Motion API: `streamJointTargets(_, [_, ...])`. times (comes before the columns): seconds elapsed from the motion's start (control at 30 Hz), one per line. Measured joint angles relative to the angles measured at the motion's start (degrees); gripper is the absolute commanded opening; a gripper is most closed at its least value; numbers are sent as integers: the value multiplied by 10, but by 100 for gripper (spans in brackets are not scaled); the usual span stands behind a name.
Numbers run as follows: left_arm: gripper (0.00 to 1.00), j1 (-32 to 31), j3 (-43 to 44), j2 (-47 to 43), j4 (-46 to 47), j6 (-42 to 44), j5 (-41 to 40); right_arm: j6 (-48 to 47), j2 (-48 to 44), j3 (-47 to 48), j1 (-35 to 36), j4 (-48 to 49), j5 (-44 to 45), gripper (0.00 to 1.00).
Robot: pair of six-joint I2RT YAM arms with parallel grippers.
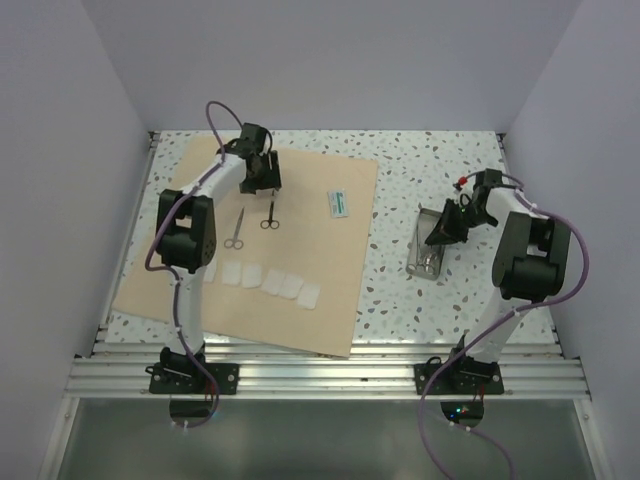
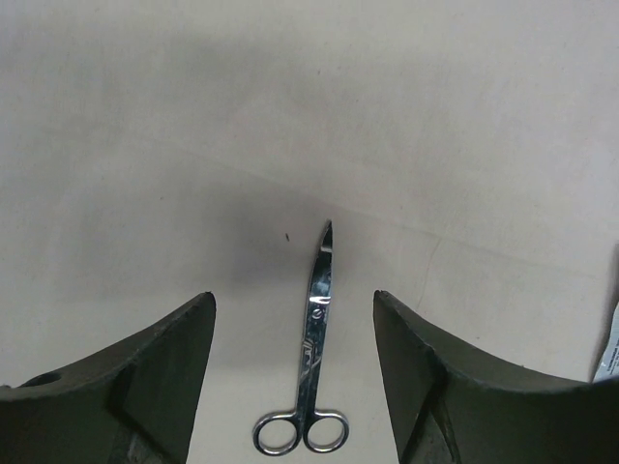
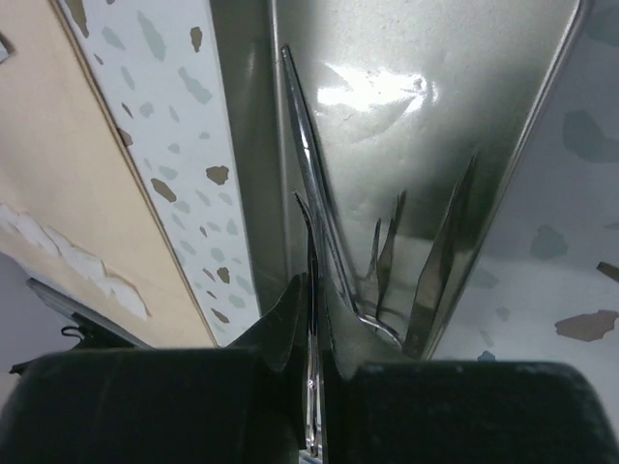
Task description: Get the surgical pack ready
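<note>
The tan wrap sheet (image 1: 330, 290) lies flat on the left of the table. On it are steel scissors (image 1: 270, 215), steel forceps (image 1: 235, 230) and a row of white gauze squares (image 1: 270, 280). My left gripper (image 1: 262, 178) is open just beyond the scissors. In the left wrist view the scissors (image 2: 314, 329) lie between its spread fingers (image 2: 155, 377), untouched. The steel tray (image 1: 425, 265) sits on the right. My right gripper (image 1: 440, 232) is over it, shut on a thin steel instrument (image 3: 311, 261) that points into the tray (image 3: 416, 145).
A small white and blue packet (image 1: 338, 204) lies on the sheet's right part. Speckled tabletop (image 1: 400, 300) separates the sheet and the tray. White walls close in the left, back and right. A metal rail (image 1: 330, 370) runs along the near edge.
</note>
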Motion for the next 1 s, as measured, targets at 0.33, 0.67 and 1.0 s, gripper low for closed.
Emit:
streamJointTargets(0.33, [73, -5, 38, 19, 47, 10, 4, -4, 36, 3, -3, 4, -8, 41])
streamJointTargets(0.67, [56, -35, 69, 53, 56, 44, -59, 18, -33, 22, 4, -33, 60, 43])
streamJointTargets(1.0, [36, -45, 49, 54, 53, 44, -104, 26, -106, 27, 16, -42, 63, 43])
